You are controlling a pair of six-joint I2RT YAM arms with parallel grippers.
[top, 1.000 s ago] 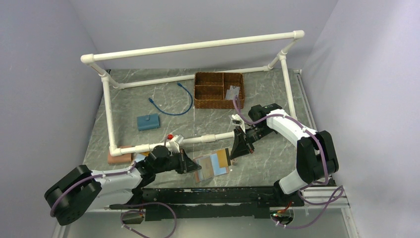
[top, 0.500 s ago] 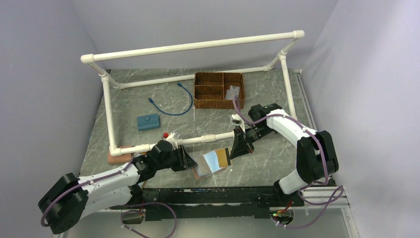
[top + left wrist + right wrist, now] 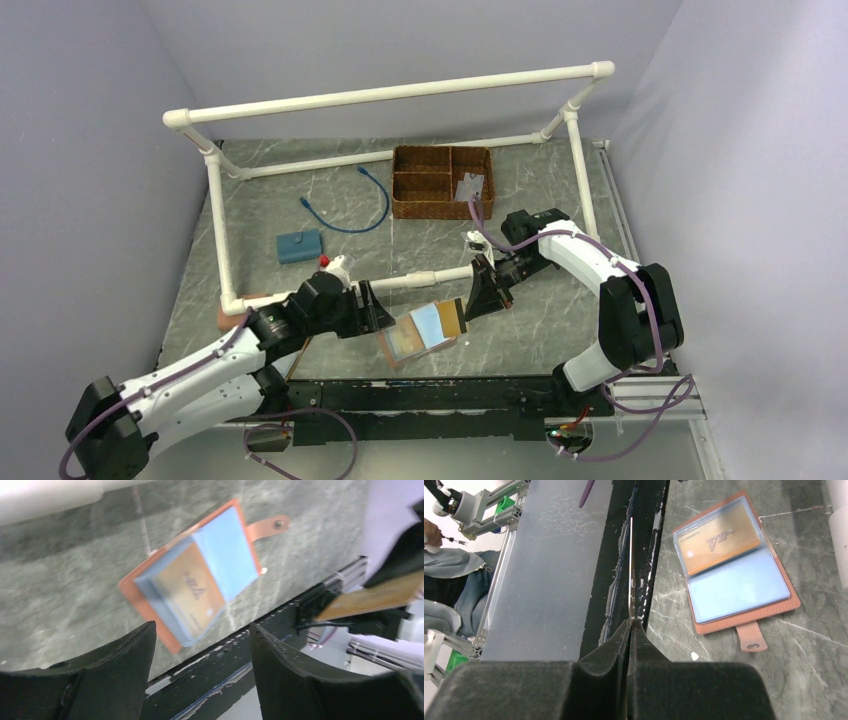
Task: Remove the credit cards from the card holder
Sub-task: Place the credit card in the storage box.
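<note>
The card holder (image 3: pixel 424 327) lies open on the table, reddish-brown outside with blue pockets, also in the left wrist view (image 3: pixel 235 545) and the right wrist view (image 3: pixel 744 587). One yellowish credit card (image 3: pixel 716 540) sits in its left pocket (image 3: pixel 187 592). My left gripper (image 3: pixel 377 309) hovers just left of the holder, open, with nothing between its fingers (image 3: pixel 125 670). My right gripper (image 3: pixel 470 300) is at the holder's right side, shut on another credit card (image 3: pixel 453 318), which shows edge-on from the wrist (image 3: pixel 631 570) and hangs above the holder's right end.
A white pipe frame (image 3: pixel 400 95) surrounds the work area, its low bar (image 3: pixel 430 278) just behind the holder. Beyond it are a wicker basket (image 3: pixel 441 181), a blue cable (image 3: pixel 350 205) and a small blue wallet (image 3: pixel 299 245). A black rail (image 3: pixel 450 395) runs along the near edge.
My left gripper has opened, let go of the card holder's left edge and drawn back up and left. The holder has settled slightly leftward. The right gripper has stayed still with its card.
</note>
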